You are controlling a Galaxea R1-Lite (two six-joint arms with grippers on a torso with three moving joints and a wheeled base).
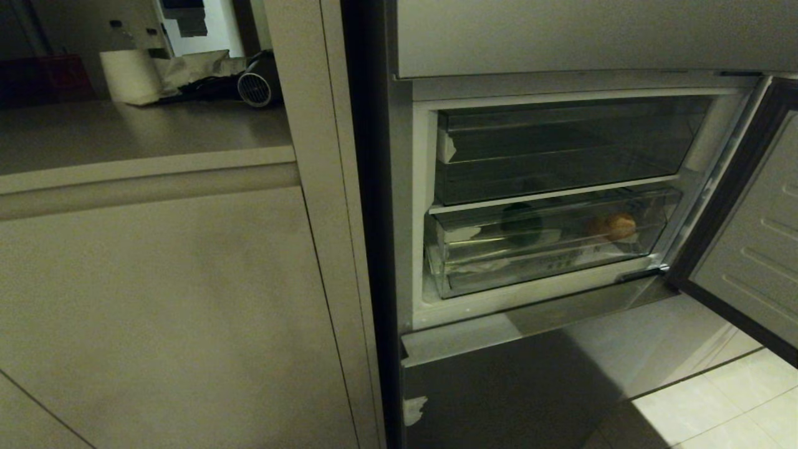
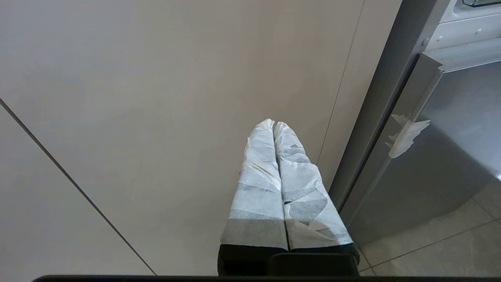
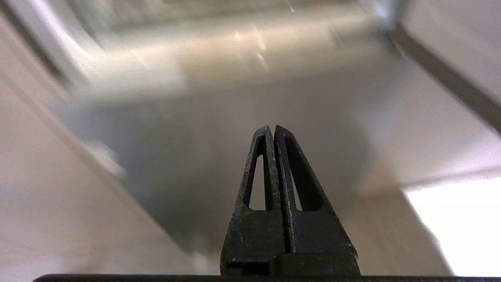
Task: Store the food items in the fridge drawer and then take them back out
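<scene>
Fridge [image 1: 399, 187] with its door [image 1: 754, 249] swung open gives you: drawer [image 1: 548, 249] pushed in on the lower level, roll [image 1: 620, 226] inside at its right end, left gripper [image 2: 274, 124] and right gripper [image 3: 273, 128] both closed, empty.

Head view: high, angled down and forward at the open fridge compartment [image 1: 548, 193], fairly near; worktop [image 1: 143, 134] far left, floor tiles [image 1: 717, 399] near right.

Left wrist view: low, behind its end effector [image 2: 274, 124], facing the cabinet panel [image 2: 156, 98] close by.

Right wrist view: low, behind its end effector [image 3: 273, 128], facing the fridge's lower door; blurred.

Shared by all three: lower fridge door [image 1: 499, 393].
</scene>
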